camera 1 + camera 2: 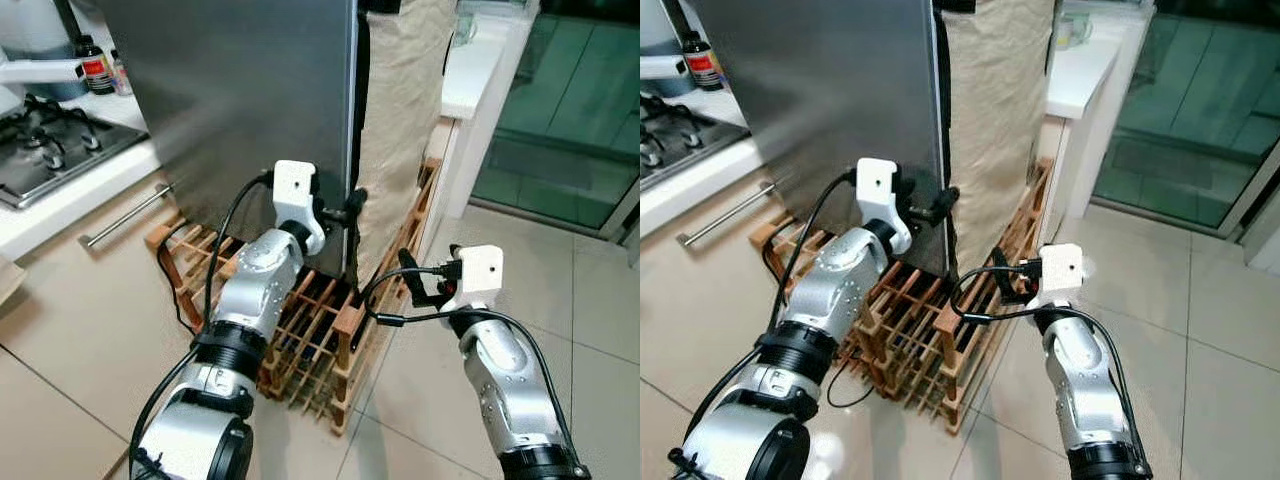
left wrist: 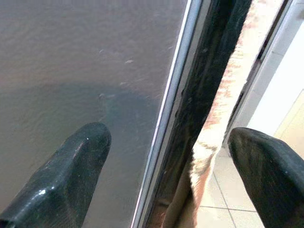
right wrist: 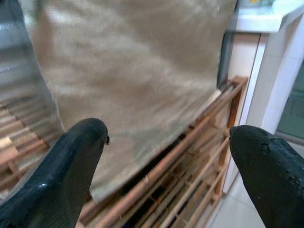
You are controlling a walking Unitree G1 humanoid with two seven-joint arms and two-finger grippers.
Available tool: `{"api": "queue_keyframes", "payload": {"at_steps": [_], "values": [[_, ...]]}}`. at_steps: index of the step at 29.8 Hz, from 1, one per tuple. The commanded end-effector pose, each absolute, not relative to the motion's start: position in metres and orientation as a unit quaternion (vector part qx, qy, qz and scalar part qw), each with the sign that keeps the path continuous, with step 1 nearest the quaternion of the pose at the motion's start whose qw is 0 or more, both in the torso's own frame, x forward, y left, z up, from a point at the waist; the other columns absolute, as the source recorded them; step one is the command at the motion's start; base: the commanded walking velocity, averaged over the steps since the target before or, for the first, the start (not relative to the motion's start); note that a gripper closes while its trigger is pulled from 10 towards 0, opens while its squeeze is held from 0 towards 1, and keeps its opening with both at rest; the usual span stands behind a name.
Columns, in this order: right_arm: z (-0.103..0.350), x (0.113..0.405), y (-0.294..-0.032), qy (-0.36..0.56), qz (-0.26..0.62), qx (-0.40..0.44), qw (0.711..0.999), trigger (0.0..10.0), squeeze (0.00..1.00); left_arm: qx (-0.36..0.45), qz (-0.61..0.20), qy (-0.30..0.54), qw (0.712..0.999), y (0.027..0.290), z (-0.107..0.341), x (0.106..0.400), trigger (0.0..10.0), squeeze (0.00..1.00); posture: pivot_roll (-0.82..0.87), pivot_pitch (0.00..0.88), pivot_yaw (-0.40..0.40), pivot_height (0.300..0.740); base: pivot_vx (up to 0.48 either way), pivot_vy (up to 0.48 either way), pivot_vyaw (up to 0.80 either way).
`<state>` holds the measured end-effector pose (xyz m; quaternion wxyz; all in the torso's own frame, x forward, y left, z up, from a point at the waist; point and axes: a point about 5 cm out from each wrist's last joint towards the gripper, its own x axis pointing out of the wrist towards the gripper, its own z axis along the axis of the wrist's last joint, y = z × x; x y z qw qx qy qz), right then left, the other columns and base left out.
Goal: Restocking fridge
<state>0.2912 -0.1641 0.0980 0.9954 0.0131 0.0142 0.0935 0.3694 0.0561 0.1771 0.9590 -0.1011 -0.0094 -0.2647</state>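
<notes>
Silver arms are reaching forward from the robot toward the steel fridge [image 1: 240, 110], whose door is standing closed, so restocking is judged barely begun, with opening, loading and closing all remaining. Alongside its right edge a beige cloth [image 1: 400, 130] is hanging over a wooden rack [image 1: 320, 340] on the tiled floor [image 1: 600, 290]. Left gripper [image 1: 352, 205] is sitting at the door's right edge with fingers spread wide and holding nothing, while right gripper [image 1: 412, 272] is hovering near the cloth, likewise wide and empty.
</notes>
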Motion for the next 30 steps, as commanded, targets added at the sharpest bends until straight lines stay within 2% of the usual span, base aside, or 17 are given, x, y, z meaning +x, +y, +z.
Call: {"api": "queue_keyframes", "payload": {"at_steps": [1, 11, 16, 19, 24, 30], "values": [[0.099, 0.288, -0.171, 0.015, 0.087, 0.014, 0.996, 10.0, 0.04, -0.100, -0.288, -0.021, 0.952, 0.048, 0.186, 0.369, 10.0, 0.00, -0.23, 0.000, 0.095, 0.740, 0.000, 0.000, 0.00], [0.100, 0.285, -0.170, 0.019, 0.083, 0.017, 0.996, 10.0, 0.04, -0.112, -0.321, -0.026, 0.940, 0.029, 0.192, 0.362, 10.0, 0.00, -0.23, 0.000, 0.105, 0.740, 0.000, 0.000, 0.00], [0.100, 0.285, -0.169, 0.021, 0.082, 0.018, 0.996, 10.0, 0.04, -0.091, -0.292, -0.017, 0.952, 0.034, 0.185, 0.367, 10.0, 0.00, -0.23, 0.000, 0.107, 0.740, 0.000, 0.000, 0.00], [0.100, 0.285, -0.169, 0.022, 0.082, 0.018, 0.996, 10.0, 0.04, -0.081, -0.247, -0.008, 0.965, 0.043, 0.183, 0.375, 10.0, 0.00, -0.23, 0.000, 0.108, 0.740, 0.000, 0.000, 0.00], [0.100, 0.284, -0.169, 0.022, 0.081, 0.018, 0.996, 10.0, 0.04, -0.100, -0.222, -0.007, 0.970, 0.048, 0.185, 0.380, 10.0, 0.00, -0.24, 0.000, 0.111, 0.740, 0.000, 0.000, 0.00], [0.101, 0.284, -0.170, 0.022, 0.082, 0.017, 0.996, 10.0, 0.04, -0.128, -0.259, -0.016, 0.957, 0.036, 0.193, 0.379, 10.0, 0.00, -0.24, 0.000, 0.110, 0.740, 0.000, 0.000, 0.00]]}}
